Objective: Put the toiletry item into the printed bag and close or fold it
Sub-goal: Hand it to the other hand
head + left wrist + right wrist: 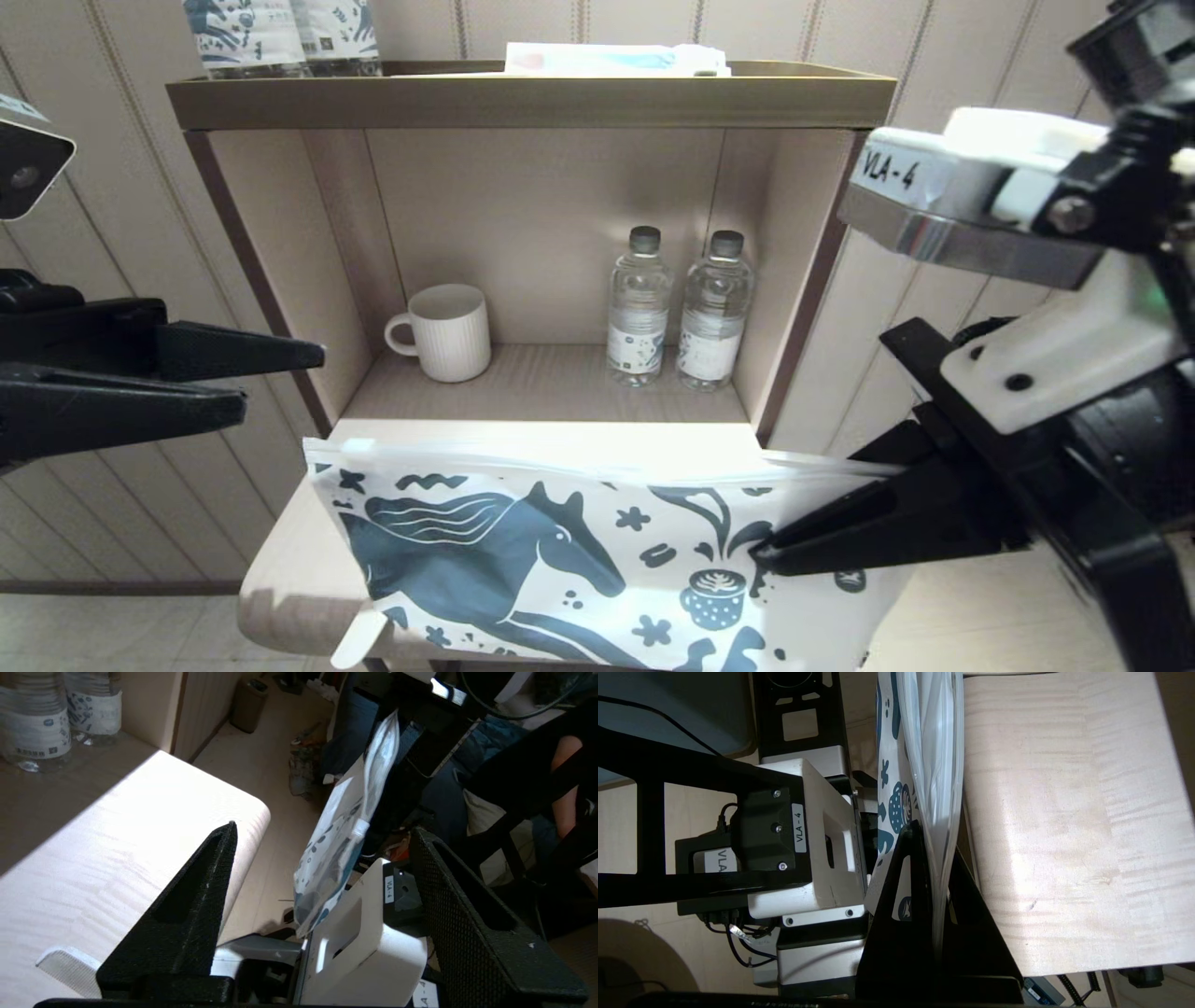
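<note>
The open-fronted shelf unit [523, 103] is filling the head view from ten to two o'clock, its pale surface [299, 551] running forward to a rounded front edge at seven o'clock. The printed bag [523, 551] is hanging upright in front of that edge, at six o'clock, its top seam running level and its left end swinging free of any grip. The right end effector [761, 557], reaching in from four o'clock, is pinching the bag's right end with its fingers clamped tight on the plastic. The left end effector [280, 378] is hovering at nine o'clock, well apart from the bag, its fingers spread and holding nothing; open room is lying between its tips and the bag's upper left corner. In the left wrist view a white ribbed piece [70, 963], perhaps the comb, is lying on the surface behind one finger; whether it is the toiletry item cannot be told. Inside the shelf, a white mug [443, 331] is standing at eleven o'clock and two water bottles [677, 313] are standing side by side at one o'clock, leaving bare shelf between them.
</note>
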Robot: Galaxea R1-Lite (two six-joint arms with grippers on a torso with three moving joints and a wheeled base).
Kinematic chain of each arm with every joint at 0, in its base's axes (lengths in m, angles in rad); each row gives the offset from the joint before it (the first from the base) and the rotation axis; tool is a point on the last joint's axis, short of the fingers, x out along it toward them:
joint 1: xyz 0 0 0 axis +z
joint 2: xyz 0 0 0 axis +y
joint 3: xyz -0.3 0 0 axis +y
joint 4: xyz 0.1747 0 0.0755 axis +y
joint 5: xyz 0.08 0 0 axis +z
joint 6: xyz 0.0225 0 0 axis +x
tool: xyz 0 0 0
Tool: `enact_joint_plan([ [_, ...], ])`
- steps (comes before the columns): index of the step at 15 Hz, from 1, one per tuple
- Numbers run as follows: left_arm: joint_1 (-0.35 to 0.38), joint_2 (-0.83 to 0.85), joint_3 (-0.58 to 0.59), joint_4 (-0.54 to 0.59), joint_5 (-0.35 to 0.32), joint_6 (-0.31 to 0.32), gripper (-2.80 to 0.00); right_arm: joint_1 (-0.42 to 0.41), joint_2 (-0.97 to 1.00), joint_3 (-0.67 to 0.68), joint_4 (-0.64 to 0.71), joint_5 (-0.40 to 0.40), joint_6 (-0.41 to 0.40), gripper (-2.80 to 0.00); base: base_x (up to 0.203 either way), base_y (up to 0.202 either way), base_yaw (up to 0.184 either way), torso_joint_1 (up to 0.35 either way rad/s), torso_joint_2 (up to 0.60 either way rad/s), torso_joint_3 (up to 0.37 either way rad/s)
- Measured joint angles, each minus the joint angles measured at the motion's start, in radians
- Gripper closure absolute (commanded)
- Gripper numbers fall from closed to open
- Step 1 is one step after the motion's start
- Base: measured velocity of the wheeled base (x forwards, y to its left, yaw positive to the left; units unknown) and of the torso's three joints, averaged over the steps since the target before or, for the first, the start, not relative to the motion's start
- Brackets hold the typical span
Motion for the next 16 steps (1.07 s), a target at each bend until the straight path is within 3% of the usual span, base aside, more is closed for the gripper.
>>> enact_joint_plan([
  [3,-0.024,-0.001,-0.042,0.013,0.002,0.042,-2.8,-0.022,0.008,-0.002,-0.001,0.019,0.001,0.0,0.0,0.0,0.0,0.0,0.0,0.0],
  [6,-0.029,0.013,-0.173,0.13,0.032,0.045,-2.8,-0.037,0.007,0.001,-0.001,0.028,0.001,0.0,0.0,0.0,0.0,0.0,0.0,0.0],
  [10,-0.079,0.035,-0.321,0.351,0.171,0.112,-2.8,-0.038,0.01,0.003,-0.002,0.031,0.001,0.0,0.0,0.0,0.0,0.0,0.0,0.0],
  [14,-0.196,0.085,-0.515,0.774,0.427,0.41,-2.8,-0.038,0.018,0.007,-0.023,0.047,0.001,0.0,0.0,0.0,0.0,0.0,0.0,0.0],
  [16,-0.23,0.125,-0.598,0.958,0.509,0.502,-2.8,-0.038,0.023,0.0,-0.023,0.055,0.001,0.0,0.0,0.0,0.0,0.0,0.0,0.0],
])
